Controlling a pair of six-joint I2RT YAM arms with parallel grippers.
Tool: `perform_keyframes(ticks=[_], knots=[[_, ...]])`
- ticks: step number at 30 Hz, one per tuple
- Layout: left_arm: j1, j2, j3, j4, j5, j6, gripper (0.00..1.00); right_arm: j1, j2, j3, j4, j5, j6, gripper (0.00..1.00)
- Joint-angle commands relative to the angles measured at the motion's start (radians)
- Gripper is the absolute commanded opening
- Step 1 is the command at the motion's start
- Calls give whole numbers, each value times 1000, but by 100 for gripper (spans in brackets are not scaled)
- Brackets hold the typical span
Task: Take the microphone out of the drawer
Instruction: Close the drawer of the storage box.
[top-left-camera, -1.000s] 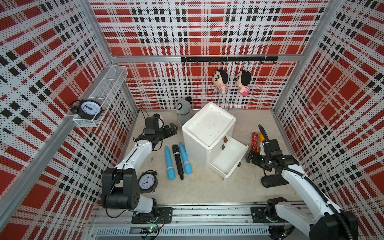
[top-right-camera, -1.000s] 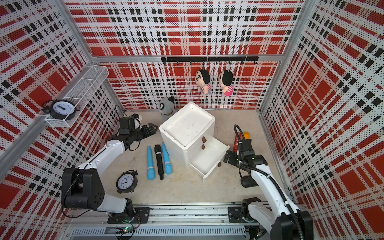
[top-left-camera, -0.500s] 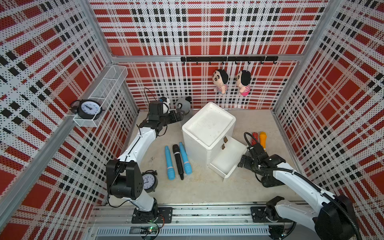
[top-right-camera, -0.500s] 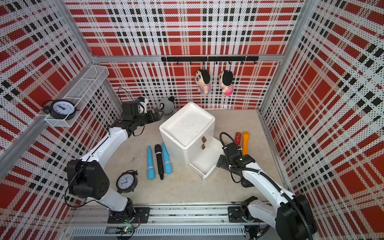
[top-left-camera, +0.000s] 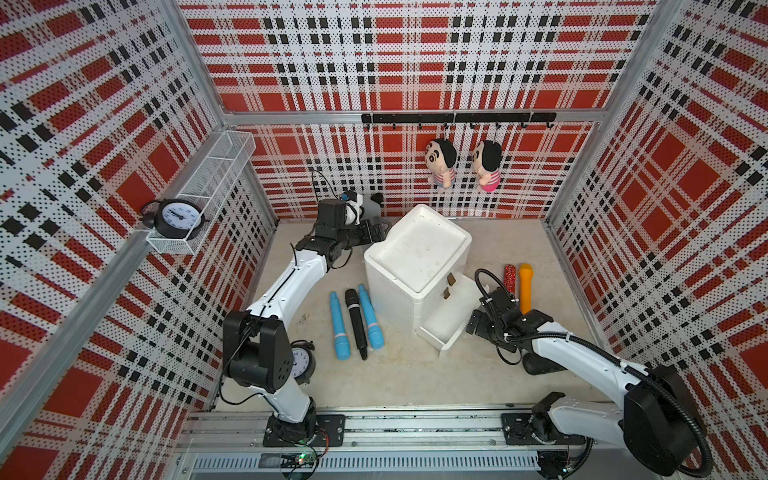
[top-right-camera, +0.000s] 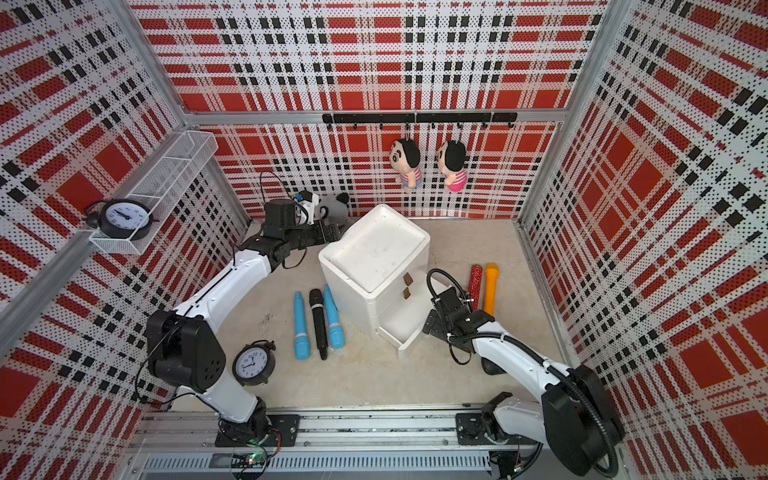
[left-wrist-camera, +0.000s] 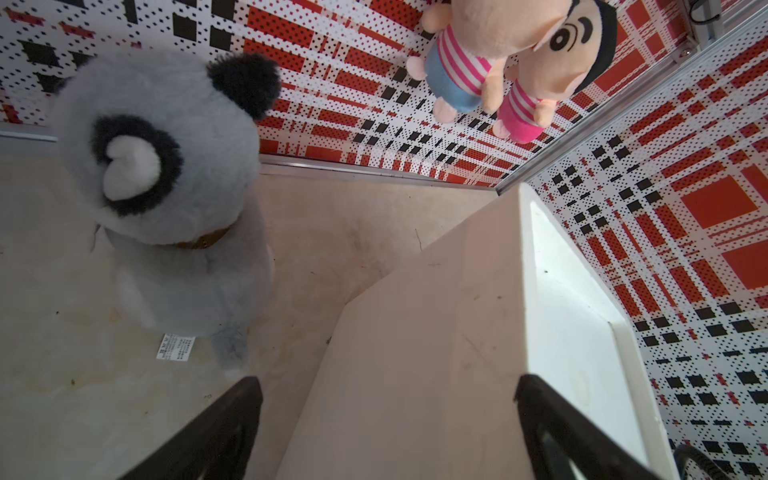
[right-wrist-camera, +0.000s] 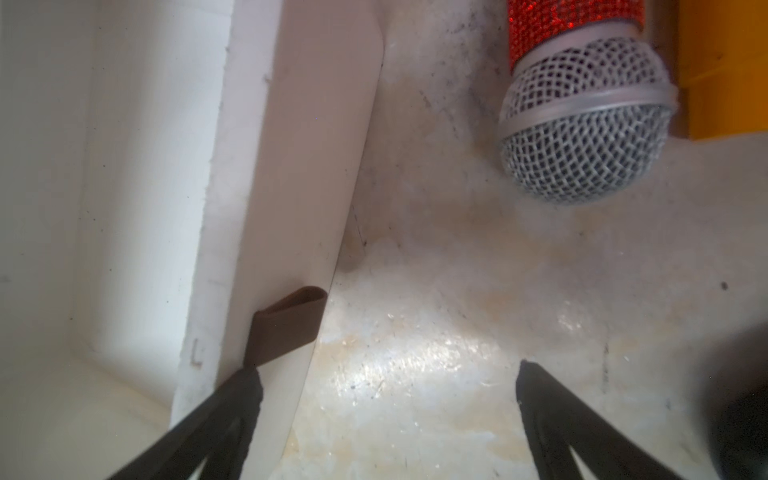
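Observation:
The white cabinet (top-left-camera: 417, 257) stands mid-floor with its bottom drawer (top-left-camera: 446, 322) pulled out; the inside shows bare white in both top views and in the right wrist view (right-wrist-camera: 104, 208). A red glitter microphone (top-left-camera: 510, 277) (right-wrist-camera: 582, 124) and an orange one (top-left-camera: 525, 286) lie on the floor right of the cabinet. My right gripper (top-left-camera: 478, 326) (right-wrist-camera: 386, 374) is open beside the drawer front, one fingertip (right-wrist-camera: 249, 386) by its brown handle tab (right-wrist-camera: 286, 328). My left gripper (top-left-camera: 376, 232) (left-wrist-camera: 386, 390) is open, straddling the cabinet's back left corner.
Two blue microphones (top-left-camera: 338, 324) (top-left-camera: 370, 318) and a black one (top-left-camera: 356, 322) lie left of the cabinet. A dark rounded object (top-left-camera: 540, 365) sits under my right arm. A clock (top-left-camera: 301, 365) stands by the left base, a grey plush (top-right-camera: 334, 205) at the back wall, two dolls (top-left-camera: 440, 162) hang above.
My left gripper has swung back and rightward to the cabinet's rear corner. My right wrist has moved off the red and orange microphones toward the drawer front. Both stayed open.

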Motion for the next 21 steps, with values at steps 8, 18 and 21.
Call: perform_keyframes(ticks=[8, 18, 21], knots=[[-53, 43, 9, -25, 73, 22, 98, 10, 115, 27, 170, 17, 24, 100], [-67, 40, 8, -20, 88, 23, 98, 10, 179, 9, 352, 0, 46, 100], [-70, 41, 2, -18, 90, 25, 98, 10, 187, -28, 459, -7, 49, 100]])
